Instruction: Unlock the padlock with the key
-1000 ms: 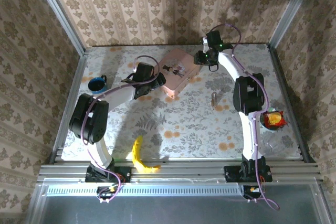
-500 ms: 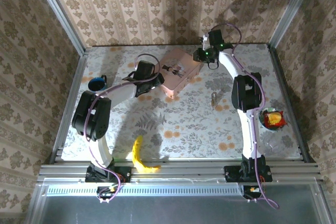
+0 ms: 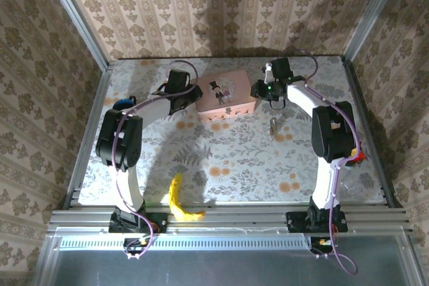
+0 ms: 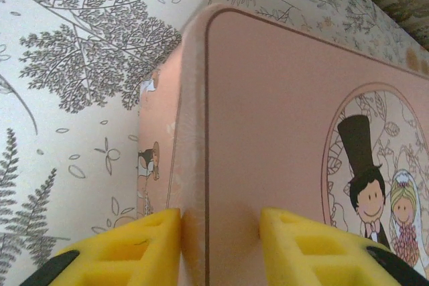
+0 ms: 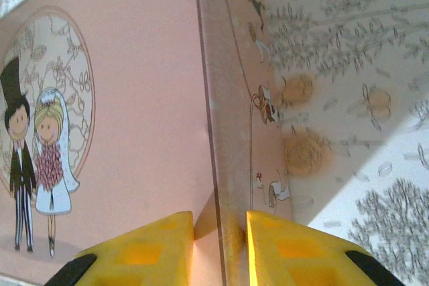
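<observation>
Left tool (image 4: pixel 220 222) grips the left end of the pink box (image 3: pixel 224 93); right tool (image 5: pixel 220 222) pinches its right end; the padlock (image 3: pixel 273 125) lies untouched on the worktop (image 3: pixel 228 159), just near-right of the box; the step looks like turning the closed box to set it straight; next, both grippers must let go and move away while the lid stays shut.

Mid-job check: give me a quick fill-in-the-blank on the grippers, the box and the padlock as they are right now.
1. The left gripper and right gripper each pinch an end of the pink box, whose lid pictures a bride and ____.
2. The padlock lies apart from the box, held by ____ gripper.
3. The banana lies nearest the ____ arm's base.

Missing words: groom; neither; left.
</observation>
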`<state>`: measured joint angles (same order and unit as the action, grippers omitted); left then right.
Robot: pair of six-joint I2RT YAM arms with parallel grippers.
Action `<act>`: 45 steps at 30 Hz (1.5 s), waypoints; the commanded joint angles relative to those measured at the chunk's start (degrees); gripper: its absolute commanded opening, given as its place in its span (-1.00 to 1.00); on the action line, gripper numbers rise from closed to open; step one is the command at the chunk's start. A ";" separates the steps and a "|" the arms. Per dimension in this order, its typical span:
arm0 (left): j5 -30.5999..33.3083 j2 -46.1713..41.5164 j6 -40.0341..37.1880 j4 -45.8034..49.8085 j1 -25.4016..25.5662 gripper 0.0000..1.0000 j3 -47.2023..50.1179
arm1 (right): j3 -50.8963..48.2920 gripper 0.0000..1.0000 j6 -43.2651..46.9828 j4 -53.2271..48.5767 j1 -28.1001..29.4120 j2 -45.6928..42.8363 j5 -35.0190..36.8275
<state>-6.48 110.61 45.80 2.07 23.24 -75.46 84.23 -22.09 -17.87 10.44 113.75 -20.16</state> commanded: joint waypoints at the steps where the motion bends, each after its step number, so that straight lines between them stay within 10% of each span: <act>1: -3.13 1.88 -1.66 -0.39 0.31 -0.30 -1.94 | -5.21 -0.45 -3.89 0.06 1.22 -3.50 1.55; 11: -3.26 0.69 0.14 -2.38 -0.25 -0.20 0.35 | -7.44 -0.15 -3.20 -3.85 1.42 -9.15 7.95; 25: 1.08 -15.08 0.87 -2.86 -3.91 0.98 12.01 | -18.26 0.08 -2.56 -15.30 0.46 -21.20 21.30; 45: 13.54 -37.96 -2.52 5.58 -4.83 1.00 24.96 | -26.70 -0.23 -4.04 -6.05 1.71 -17.37 12.78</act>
<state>4.64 74.11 44.82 5.50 19.07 -51.44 56.25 -25.71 -25.17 11.55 94.94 -5.72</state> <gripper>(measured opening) 0.999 0.393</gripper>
